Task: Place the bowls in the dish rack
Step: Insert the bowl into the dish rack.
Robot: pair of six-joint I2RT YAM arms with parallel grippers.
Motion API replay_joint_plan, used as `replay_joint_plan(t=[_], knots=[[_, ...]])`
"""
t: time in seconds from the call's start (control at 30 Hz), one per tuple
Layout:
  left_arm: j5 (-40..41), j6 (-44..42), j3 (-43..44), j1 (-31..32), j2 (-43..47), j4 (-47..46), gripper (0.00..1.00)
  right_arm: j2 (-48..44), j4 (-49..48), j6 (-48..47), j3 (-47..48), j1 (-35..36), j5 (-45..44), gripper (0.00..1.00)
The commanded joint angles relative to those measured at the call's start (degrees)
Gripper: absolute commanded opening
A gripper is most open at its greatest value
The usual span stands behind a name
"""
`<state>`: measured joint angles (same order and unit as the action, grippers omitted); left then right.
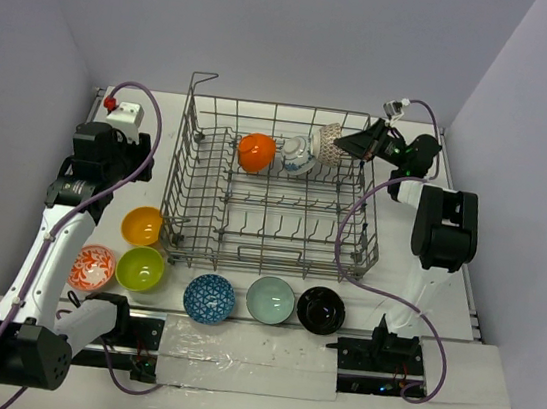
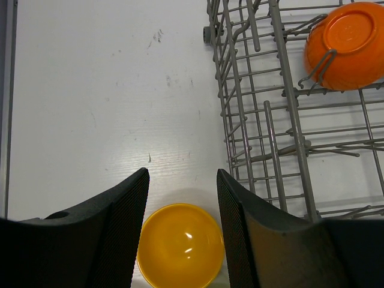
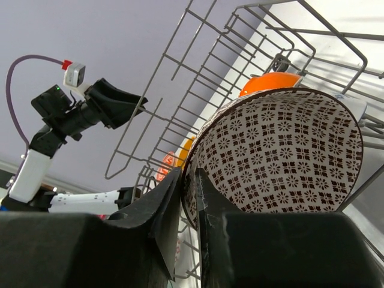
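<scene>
The grey wire dish rack (image 1: 183, 215) stands mid-table. On edge in its back row are an orange bowl (image 1: 256, 152), a blue-and-white bowl (image 1: 299, 154) and a brown-on-white patterned bowl (image 1: 328, 143). My right gripper (image 3: 189, 174) is shut on that patterned bowl's (image 3: 282, 150) rim, one finger inside and one outside. My left gripper (image 2: 183, 174) hangs open above a yellow bowl (image 2: 180, 246) on the table left of the rack. Lime green (image 1: 140, 268), red-and-white (image 1: 92, 266), blue-patterned (image 1: 209, 298), pale teal (image 1: 270, 299) and black (image 1: 321, 310) bowls lie along the rack's near side.
My white left wrist camera with a red plug (image 1: 124, 114) sits at the back left. Purple cables (image 1: 369, 283) trail beside the rack's right side. White walls close in the table on the left, back and right.
</scene>
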<state>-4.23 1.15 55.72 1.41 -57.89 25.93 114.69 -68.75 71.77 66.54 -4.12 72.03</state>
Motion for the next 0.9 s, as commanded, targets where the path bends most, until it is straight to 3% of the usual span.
replay_joint_plan(t=[0.0, 0.03, 0.07, 0.13, 0.23, 0.3, 0.43, 0.57, 0.67, 0.87], knots=[[-1.48, 0.61, -0.09, -0.36, 1.11, -1.24, 0.55, 0.18, -1.56, -0.75, 1.75, -0.8, 0.3, 0.22], [-1.57, 0.61, -0.09, -0.44, 1.11, -1.24, 0.55, 0.09, -1.3, -0.93, 1.66, -1.06, 0.3, 0.21], [-1.66, 0.52, -0.09, -0.44, 1.11, -1.24, 0.55, 0.09, -1.12, -1.1, 1.66, -1.15, 0.3, 0.09], [-1.66, 0.52, 0.0, -0.44, 1.11, -1.24, 0.55, -0.08, -0.77, -1.54, 1.57, -1.24, 0.04, 0.0], [-1.75, 0.52, -0.18, -0.53, 1.11, -1.32, 0.55, 0.27, -0.51, -1.72, 1.83, -1.24, 0.31, 0.0], [-1.83, 0.52, -0.27, -0.53, 1.2, -1.41, 0.55, 0.35, -0.07, -2.24, 1.84, -1.42, 0.39, 0.08], [-2.01, 0.52, -0.26, -0.62, 1.11, -1.32, 0.55, 0.44, 1.24, -3.3, 1.75, -1.77, 0.39, 0.0], [-2.27, 0.61, -0.27, -0.62, 1.11, -1.32, 0.55, 0.0, 2.3, -4.27, 1.57, -2.12, 0.39, 0.0], [-2.45, 0.7, -0.27, -0.62, 1.11, -1.24, 0.55, -0.35, 3.18, -4.97, 1.31, -2.47, 0.22, 0.1], [-2.89, 0.79, -0.35, -0.79, 1.2, -1.32, 0.55, -0.88, 5.73, -7.69, 0.96, -3.61, 0.04, 0.1]])
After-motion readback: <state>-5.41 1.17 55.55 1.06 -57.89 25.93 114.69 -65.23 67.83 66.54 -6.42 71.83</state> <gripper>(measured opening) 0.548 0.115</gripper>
